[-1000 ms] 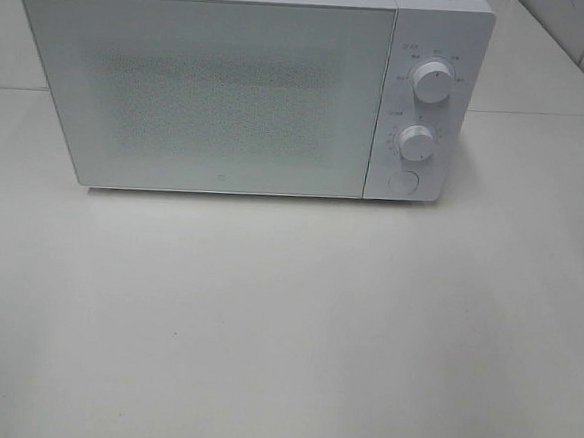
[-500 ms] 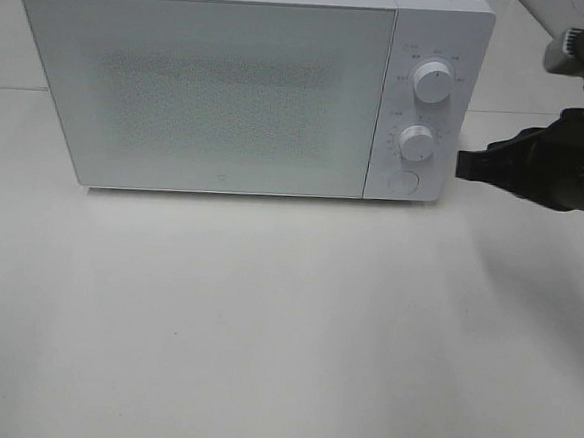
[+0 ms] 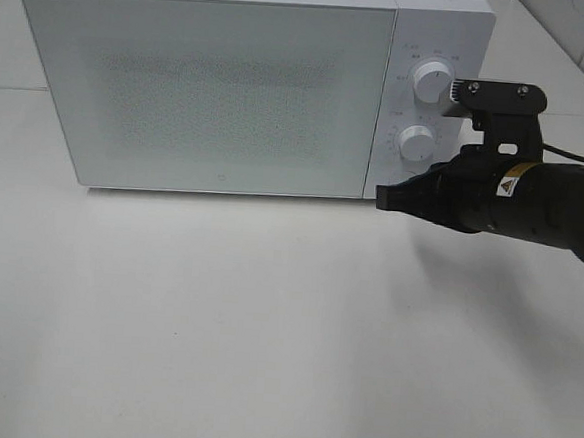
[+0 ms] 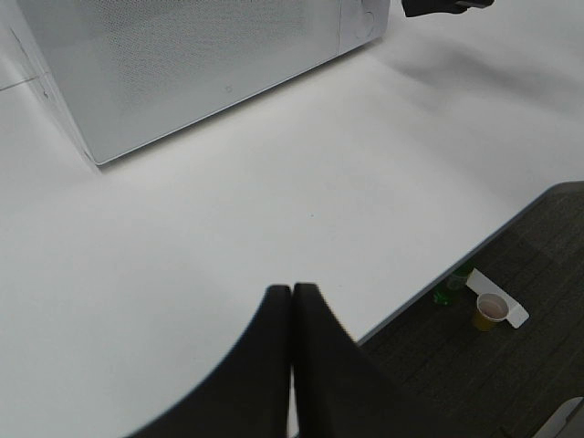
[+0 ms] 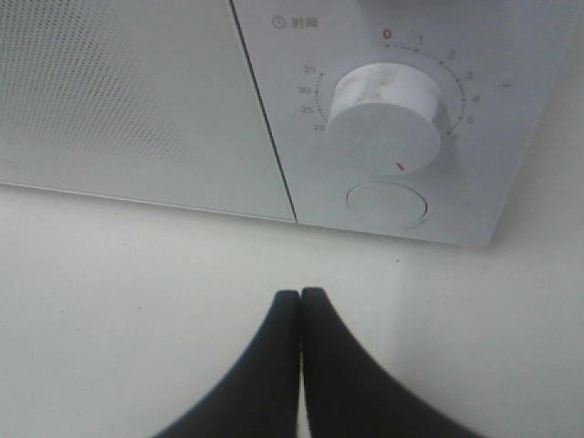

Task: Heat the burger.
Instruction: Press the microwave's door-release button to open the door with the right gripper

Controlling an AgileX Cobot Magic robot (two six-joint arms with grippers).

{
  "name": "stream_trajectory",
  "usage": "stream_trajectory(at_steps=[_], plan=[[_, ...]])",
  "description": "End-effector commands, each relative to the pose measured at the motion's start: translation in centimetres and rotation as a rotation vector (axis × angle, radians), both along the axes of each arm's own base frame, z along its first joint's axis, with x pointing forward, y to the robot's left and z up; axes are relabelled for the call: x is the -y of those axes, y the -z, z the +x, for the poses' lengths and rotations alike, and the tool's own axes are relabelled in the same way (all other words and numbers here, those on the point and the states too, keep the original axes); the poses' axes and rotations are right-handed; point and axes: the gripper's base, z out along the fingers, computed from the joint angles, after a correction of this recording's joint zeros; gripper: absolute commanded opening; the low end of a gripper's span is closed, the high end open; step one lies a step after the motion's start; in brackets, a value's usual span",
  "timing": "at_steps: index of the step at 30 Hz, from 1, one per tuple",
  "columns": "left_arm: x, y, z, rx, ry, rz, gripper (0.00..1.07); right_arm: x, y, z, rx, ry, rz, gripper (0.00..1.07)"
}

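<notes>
pointing pressed-together tips at the round button (image 5: 387, 204) under the microwave's (image 3: 206, 93) lower dial (image 5: 383, 114), just ahead, the right pincer (image 5: 300, 297) is nearer than the left pincer (image 4: 292, 292), likewise pressed together farther back over the counter (image 3: 264, 327); the burger shows nowhere, the microwave being shut.

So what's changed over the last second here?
The right gripper, shut and empty, came in from the right and moved left over the table. Its tip now points at the microwave's control panel, low down by the round button, just short of it. Nothing was taken hold of or let go. The microwave stayed put with its door closed, and the knobs are unturned.
</notes>
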Motion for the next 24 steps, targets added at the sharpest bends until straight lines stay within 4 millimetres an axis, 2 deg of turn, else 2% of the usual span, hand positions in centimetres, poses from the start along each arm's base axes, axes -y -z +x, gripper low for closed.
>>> stream_trajectory(at_steps=[1, 11, 16, 24], plan=[[-0.1, -0.1, -0.2, 0.028, -0.003, -0.022, 0.00, -0.3, 0.2, 0.5, 0.031, 0.002, 0.018, 0.00], [-0.1, -0.1, -0.2, 0.028, -0.003, -0.022, 0.00, -0.6, 2.2, 1.4, 0.052, 0.071, 0.119, 0.00], [-0.1, -0.1, -0.2, 0.028, -0.004, -0.022, 0.00, -0.7, 3.5, 1.8, -0.003, 0.224, 0.342, 0.00], [-0.1, -0.1, -0.2, 0.029, -0.003, -0.022, 0.00, -0.1, 4.4, 2.2, -0.066, 0.452, 0.555, 0.00]])
